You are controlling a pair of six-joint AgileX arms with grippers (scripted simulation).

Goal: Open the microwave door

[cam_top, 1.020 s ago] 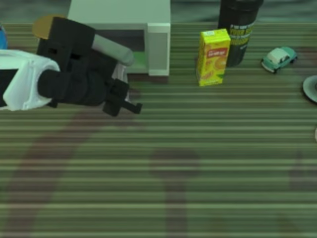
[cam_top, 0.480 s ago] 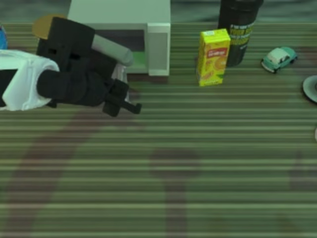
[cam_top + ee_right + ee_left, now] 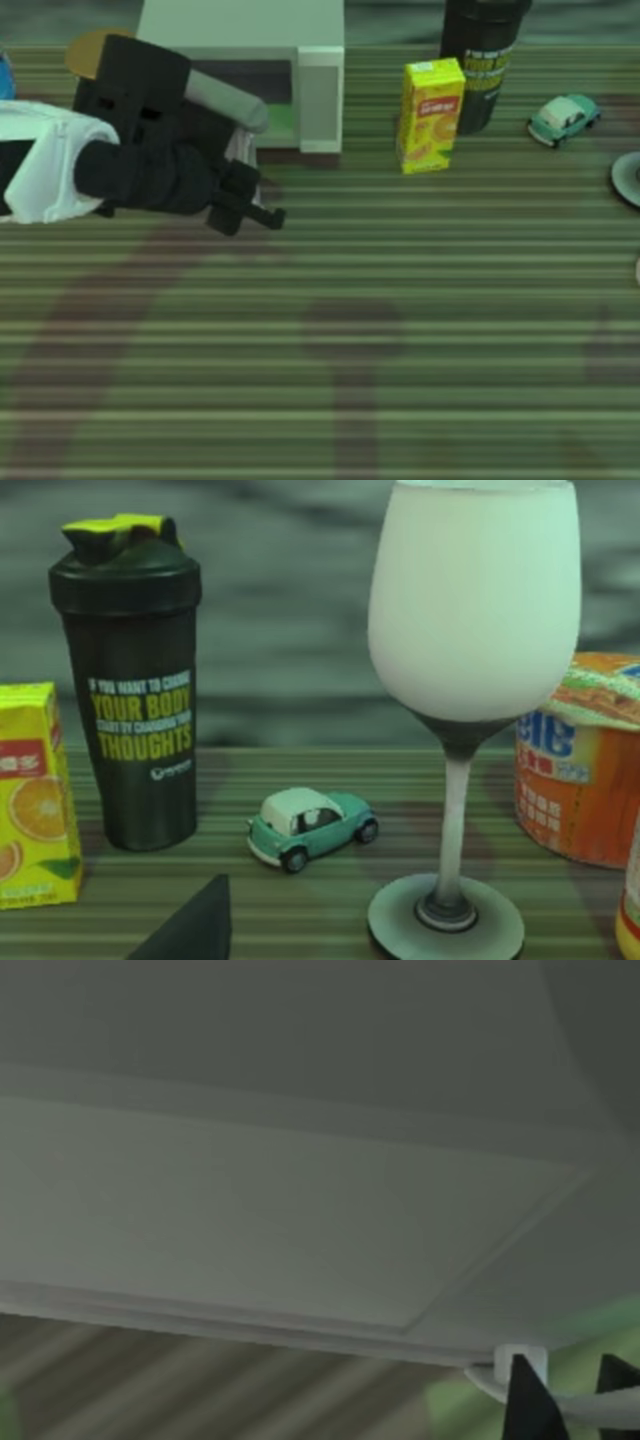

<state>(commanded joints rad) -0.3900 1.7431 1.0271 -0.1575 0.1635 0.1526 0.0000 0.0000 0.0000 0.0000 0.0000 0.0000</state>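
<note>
Microwave (image 3: 245,40) stood far left on surface (image 3: 400,350). Microwave door (image 3: 260,1220) already swung partly open, cavity visible. My left tool (image 3: 262,205) was at door's free edge, fingertips (image 3: 528,1405) astride pale handle (image 3: 520,1360), I judged to pull door wider; clenched or released, I could not tell. Right tool unseen. Shaker (image 3: 128,690) label read "YOUR BODY... THOUGHTS". Yellow carton (image 3: 430,113) lettering unreadable.

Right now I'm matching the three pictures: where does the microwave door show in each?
Top view: the microwave door swings out from the oven's front at upper left, partly hidden under the left gripper.
Left wrist view: it fills most of the picture.
Right wrist view: not in it.
Shared landmark: the yellow carton links the top and right wrist views.
</note>
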